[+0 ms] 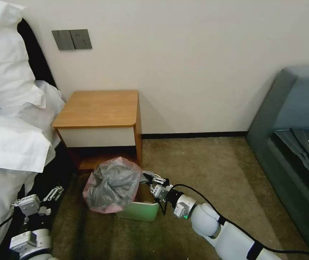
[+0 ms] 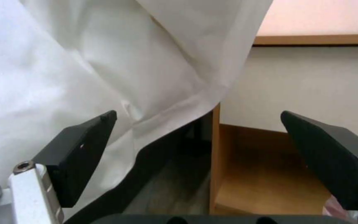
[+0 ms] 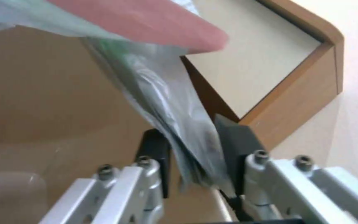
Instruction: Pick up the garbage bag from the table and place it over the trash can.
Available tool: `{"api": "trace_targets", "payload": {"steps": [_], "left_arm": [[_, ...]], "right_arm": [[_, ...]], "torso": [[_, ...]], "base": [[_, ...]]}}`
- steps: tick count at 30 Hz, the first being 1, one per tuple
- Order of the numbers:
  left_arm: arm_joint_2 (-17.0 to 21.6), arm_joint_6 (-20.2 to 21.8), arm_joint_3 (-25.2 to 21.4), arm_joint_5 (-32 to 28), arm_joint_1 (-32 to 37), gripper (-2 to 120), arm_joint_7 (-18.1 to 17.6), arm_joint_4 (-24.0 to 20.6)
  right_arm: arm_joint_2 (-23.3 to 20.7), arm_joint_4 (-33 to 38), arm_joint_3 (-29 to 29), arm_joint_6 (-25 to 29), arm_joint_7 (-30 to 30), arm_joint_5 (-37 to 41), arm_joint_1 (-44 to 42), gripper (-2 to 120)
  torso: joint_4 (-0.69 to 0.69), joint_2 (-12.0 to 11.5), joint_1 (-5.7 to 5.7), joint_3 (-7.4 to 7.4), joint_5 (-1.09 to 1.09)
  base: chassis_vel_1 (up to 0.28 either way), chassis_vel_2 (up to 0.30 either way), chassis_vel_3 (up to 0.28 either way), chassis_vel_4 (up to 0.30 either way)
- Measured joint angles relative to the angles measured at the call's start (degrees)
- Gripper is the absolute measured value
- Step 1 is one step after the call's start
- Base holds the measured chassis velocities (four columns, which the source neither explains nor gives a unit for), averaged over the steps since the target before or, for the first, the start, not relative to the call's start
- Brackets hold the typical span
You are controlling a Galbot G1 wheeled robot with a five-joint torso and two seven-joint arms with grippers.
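Observation:
The garbage bag, crinkled grey film with a pink rim band, is bunched over the left part of the trash can, a cream bin with a pale green outside, on the carpet in front of the table. My right gripper reaches in from the right and is letting go of the bag's edge over the bin's opening. In the right wrist view the bag's film runs between the two fingers of that gripper, with the bin's beige inside behind. My left gripper hangs open low beside the bed.
White bedding and pillows fill the left side, and the sheet hangs close to the left gripper. A grey sofa stands at the right. Open carpet lies between the bin and the sofa.

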Motion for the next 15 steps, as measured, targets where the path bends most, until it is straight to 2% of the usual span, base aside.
{"api": "trace_targets", "payload": {"steps": [2, 4, 7, 8, 11, 13, 15], "left_arm": [[-0.07, 0.04, 0.15, 0.29, -0.09, 99, -0.01, 0.25], [-0.09, 0.07, 0.24, 0.42, -0.14, 99, -0.02, 0.34], [-0.18, 0.17, 0.59, 1.01, -0.35, 99, -0.04, 0.63], [-0.18, 0.17, 0.59, 1.01, -0.35, 99, -0.04, 0.63], [-0.32, 0.22, 0.87, 1.51, -0.61, 99, -0.11, 0.90], [-0.35, 0.23, 0.90, 1.56, -0.65, 99, -0.13, 0.94], [-0.36, 0.26, 1.02, 1.86, -0.69, 99, -0.16, 1.03]], "right_arm": [[-0.46, 0.76, 0.38, -0.09, -0.01, 0.31, -0.25, 43], [-0.71, 1.19, 0.56, -0.21, -0.01, 0.42, -0.44, 46], [-1.48, 2.64, 1.18, -0.61, -0.03, 0.75, -1.31, 61], [-1.48, 2.64, 1.18, -0.61, -0.03, 0.75, -1.31, 61], [-1.68, 3.41, 2.06, -0.70, -0.43, 0.82, -2.50, 75], [-1.62, 3.41, 2.25, -0.69, -0.52, 0.82, -2.77, 76], [-1.21, 3.36, 2.87, -0.54, -0.61, 0.76, -3.59, 67]], "torso": [[0.00, 0.00, 0.00, 0.00, 0.00], [0.00, 0.00, 0.00, 0.00, 0.00], [0.00, 0.00, 0.00, 0.00, 0.00], [0.00, 0.00, 0.00, 0.00, 0.00], [0.00, 0.00, 0.00, 0.00, -0.01], [0.00, 0.00, 0.00, 0.00, -0.01], [0.00, 0.00, 0.00, 0.00, 0.00]], "base": [[0.000, 0.000, 0.000, 0.000], [0.000, 0.000, 0.000, 0.000], [0.000, 0.000, 0.000, 0.000], [0.000, 0.000, 0.000, 0.000], [0.000, 0.000, 0.000, 0.000], [0.000, 0.000, 0.000, 0.000], [0.000, 0.000, 0.000, 0.000]]}}
